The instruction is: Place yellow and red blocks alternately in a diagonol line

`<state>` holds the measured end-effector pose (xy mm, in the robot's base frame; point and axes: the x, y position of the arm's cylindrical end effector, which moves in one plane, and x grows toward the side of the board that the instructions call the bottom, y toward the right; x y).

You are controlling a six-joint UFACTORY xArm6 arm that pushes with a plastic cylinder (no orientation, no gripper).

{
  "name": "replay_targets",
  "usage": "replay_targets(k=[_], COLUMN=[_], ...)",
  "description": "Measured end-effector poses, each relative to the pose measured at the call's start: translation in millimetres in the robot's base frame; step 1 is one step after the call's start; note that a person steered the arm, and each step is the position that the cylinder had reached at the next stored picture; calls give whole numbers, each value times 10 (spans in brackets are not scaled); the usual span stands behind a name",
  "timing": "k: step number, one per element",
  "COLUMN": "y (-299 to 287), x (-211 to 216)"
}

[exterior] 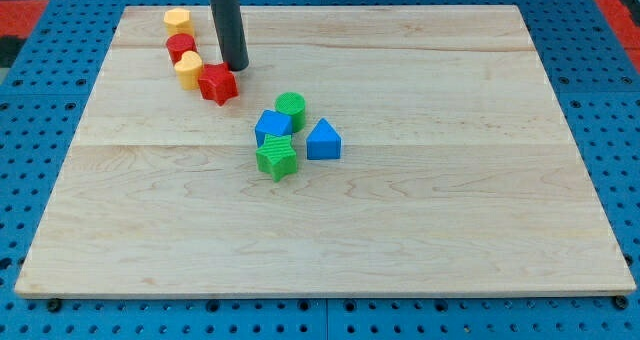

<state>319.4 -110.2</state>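
Observation:
Four blocks form a diagonal row at the view's upper left: a yellow hexagon block (177,21), a red round block (181,47), a yellow block (188,70) and a red star block (217,83). The first three touch or nearly touch; the red star sits just to the lower right of the second yellow. My tip (236,68) rests on the board just above and right of the red star, very close to it. The dark rod rises out of the view's top.
A cluster lies near the board's middle: a green round block (291,106), a blue block (272,127), a green star block (277,158) and a blue triangle block (323,140). The wooden board (450,210) sits on a blue pegboard.

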Motion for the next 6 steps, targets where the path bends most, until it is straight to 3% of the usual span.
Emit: replay_targets(k=[2, 3, 4, 6], y=[0, 266, 245, -349], x=[264, 65, -419, -1161])
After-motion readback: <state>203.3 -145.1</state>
